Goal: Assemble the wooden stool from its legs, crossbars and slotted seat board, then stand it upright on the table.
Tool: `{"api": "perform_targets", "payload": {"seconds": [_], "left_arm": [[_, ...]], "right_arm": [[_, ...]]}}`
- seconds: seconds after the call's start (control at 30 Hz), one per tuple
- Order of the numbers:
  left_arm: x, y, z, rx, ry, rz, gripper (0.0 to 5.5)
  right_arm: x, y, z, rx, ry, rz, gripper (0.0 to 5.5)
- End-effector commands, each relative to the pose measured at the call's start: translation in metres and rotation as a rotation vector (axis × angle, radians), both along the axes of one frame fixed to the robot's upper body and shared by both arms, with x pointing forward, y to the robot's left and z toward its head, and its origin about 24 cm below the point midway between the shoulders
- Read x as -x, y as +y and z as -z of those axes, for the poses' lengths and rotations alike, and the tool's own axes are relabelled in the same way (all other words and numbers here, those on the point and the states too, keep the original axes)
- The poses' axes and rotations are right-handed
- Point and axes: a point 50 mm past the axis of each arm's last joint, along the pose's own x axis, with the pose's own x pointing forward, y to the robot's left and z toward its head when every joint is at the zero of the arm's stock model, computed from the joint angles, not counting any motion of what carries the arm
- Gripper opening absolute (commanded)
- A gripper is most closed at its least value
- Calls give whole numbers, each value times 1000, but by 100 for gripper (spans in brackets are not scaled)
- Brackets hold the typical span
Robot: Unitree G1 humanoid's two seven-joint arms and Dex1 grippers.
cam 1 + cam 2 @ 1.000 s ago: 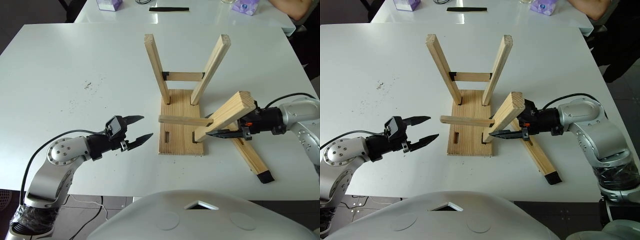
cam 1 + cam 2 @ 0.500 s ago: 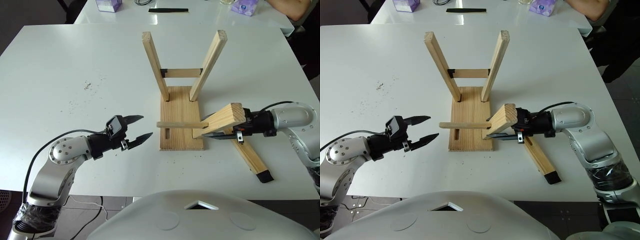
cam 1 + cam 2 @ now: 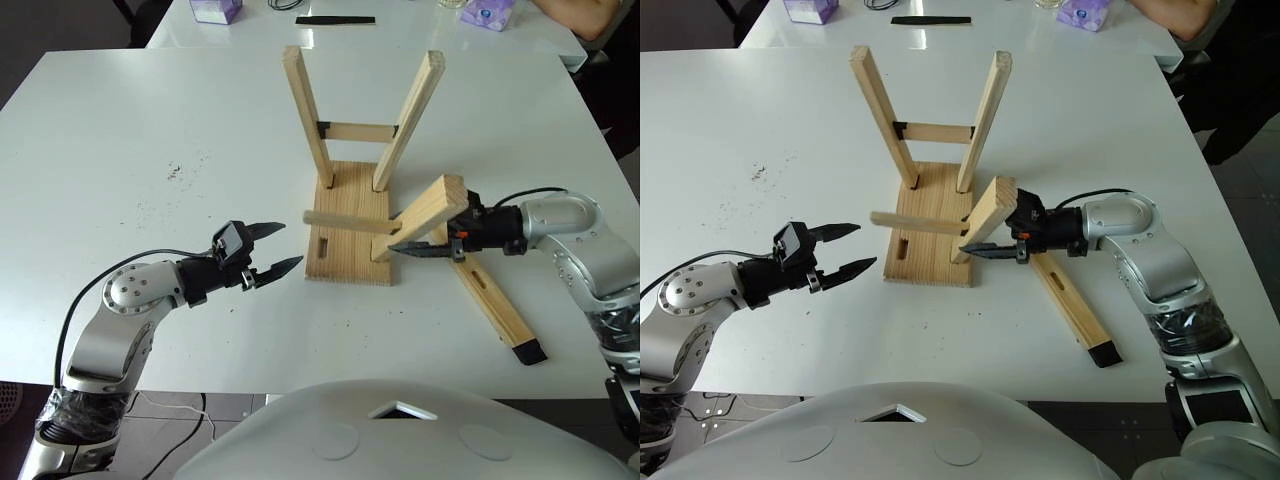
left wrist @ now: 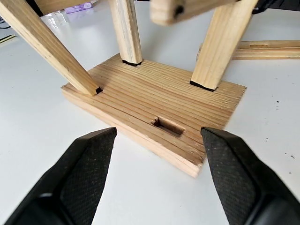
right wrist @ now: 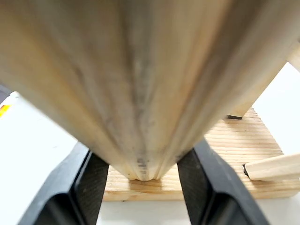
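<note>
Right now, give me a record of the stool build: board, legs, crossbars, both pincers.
Seat board: flat on table, near left slot empty
Standing legs: two at far end, joined by first crossbar
Held leg: tilted, lower end at board's near right corner, second crossbar attached
Loose leg: on table right of board
Left pincer: open, empty, near the board
Right pincer: shut on held leg

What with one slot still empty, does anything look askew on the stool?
The crossbar from the leg held by the right hand ends in mid-air over the seat board's empty slot; the fourth leg lies flat on the table.
</note>
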Motion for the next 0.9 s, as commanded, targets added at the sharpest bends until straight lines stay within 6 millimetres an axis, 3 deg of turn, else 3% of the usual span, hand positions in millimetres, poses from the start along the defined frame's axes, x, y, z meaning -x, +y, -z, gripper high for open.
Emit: {"api": "perform_targets", "payload": {"seconds": [0.03,0.27,0.4,0.63,0.67,0.77,0.9], "left_arm": [[-5,1,0,-12,-15,-5,332],[-2,0,4,-19,-13,-17,332],[1,-1,7,-23,-12,-29,332],[23,6,12,-31,-4,-136,332],[28,7,12,-27,-3,-161,332],[40,6,12,-4,0,-231,332],[43,3,15,-8,15,-251,332]], "right_arm": [[-6,-1,-5,41,-54,27,286],[12,-13,-7,202,-127,-91,293],[24,-35,-6,311,-138,-93,293],[57,-81,-22,227,14,220,293],[61,-85,-21,235,30,265,314],[70,-99,1,379,121,424,359],[87,-95,19,435,258,483,385]]}}
